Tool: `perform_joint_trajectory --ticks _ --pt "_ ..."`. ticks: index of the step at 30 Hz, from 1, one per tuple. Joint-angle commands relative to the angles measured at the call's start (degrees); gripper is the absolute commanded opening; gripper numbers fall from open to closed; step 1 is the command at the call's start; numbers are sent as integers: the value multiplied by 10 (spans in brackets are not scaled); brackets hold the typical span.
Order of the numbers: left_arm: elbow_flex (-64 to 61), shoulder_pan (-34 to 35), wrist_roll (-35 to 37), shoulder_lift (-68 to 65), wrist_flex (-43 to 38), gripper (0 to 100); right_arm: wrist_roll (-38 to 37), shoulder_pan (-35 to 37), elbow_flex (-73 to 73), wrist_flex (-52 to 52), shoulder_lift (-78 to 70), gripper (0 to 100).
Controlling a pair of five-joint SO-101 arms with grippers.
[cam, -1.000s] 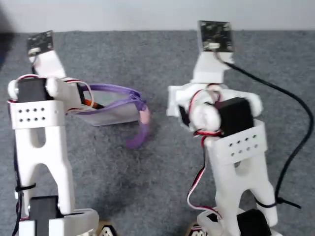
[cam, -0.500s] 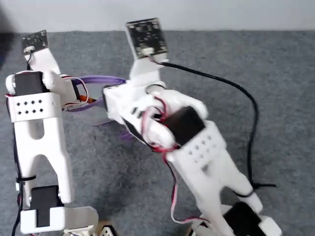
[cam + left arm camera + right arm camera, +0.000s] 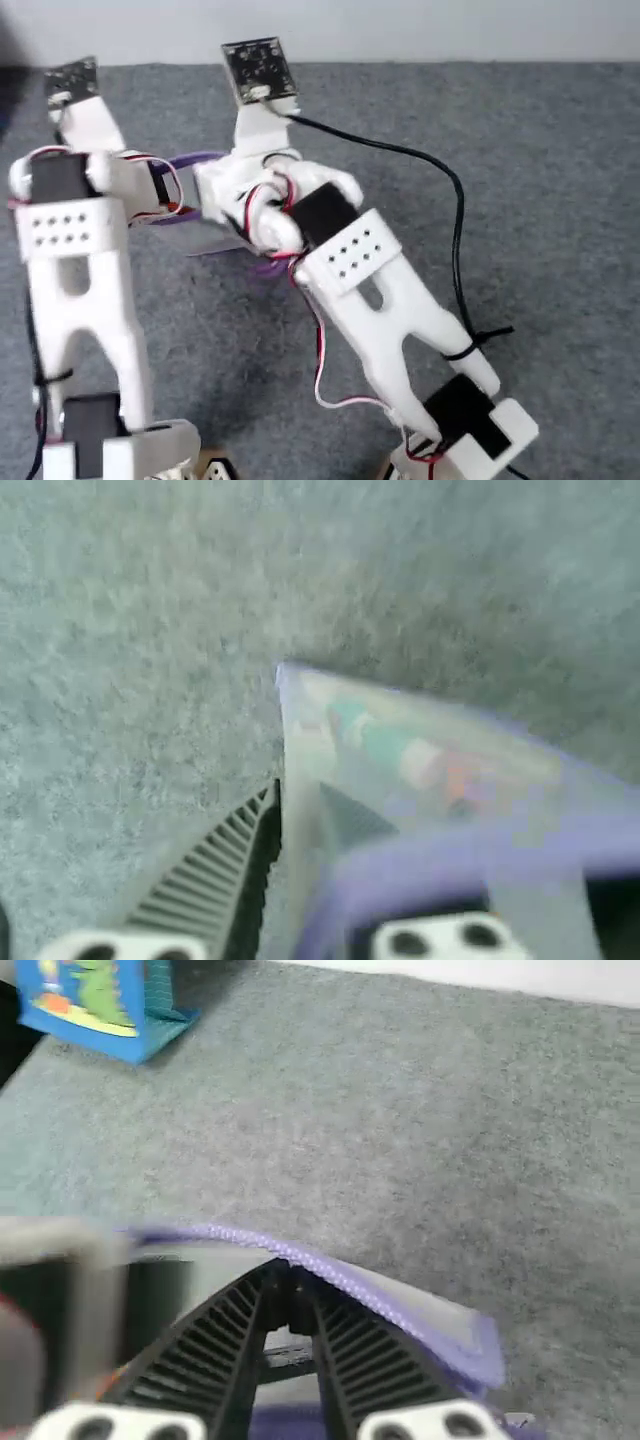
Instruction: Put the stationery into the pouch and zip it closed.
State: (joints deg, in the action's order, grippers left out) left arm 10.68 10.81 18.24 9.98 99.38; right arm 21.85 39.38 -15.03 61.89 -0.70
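Observation:
The clear pouch (image 3: 420, 770) with a purple zip band hangs from my left gripper (image 3: 285, 810), which is just starting to open around one end of it. Coloured stationery (image 3: 400, 755) shows blurred through its wall. In the high view the pouch's purple band (image 3: 190, 160) runs between the two arms, and a purple strap (image 3: 265, 266) trails on the carpet. My right gripper (image 3: 290, 1282) sits right at the purple zip edge (image 3: 380, 1290), its fingers (image 3: 215, 1345) pressed together on the zipper. The right arm (image 3: 350, 260) leans across to the left and covers most of the pouch.
Grey carpet covers the table. A blue printed box (image 3: 100, 1000) stands far off in the right wrist view. A black cable (image 3: 400, 155) arcs from the right arm's camera over the carpet to the right of that arm.
The right arm has swung from the right side leftward along the pouch's zip edge, up to the left arm. The pouch's loose right end is now hidden under it. The left arm barely moved.

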Motion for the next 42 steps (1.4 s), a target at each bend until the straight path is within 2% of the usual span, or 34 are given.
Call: perform_joint_trajectory --ticks 1,4,15,25,30,42 --pt "16 2 13 66 2 219 2 -39 7 -4 -24 8" --pt "16 1 42 84 1 266 -13 -40 7 -3 -25 8" --pt "16 -21 44 60 -24 198 -18 -15 5 -4 -22 8" --pt "12 -55 41 128 -24 202 -18 -13 6 -4 -28 8" --pt "-31 -53 41 133 -53 202 -18 -13 6 -4 -28 8" --pt "31 -56 41 132 -47 202 -18 -14 6 -4 -29 8"
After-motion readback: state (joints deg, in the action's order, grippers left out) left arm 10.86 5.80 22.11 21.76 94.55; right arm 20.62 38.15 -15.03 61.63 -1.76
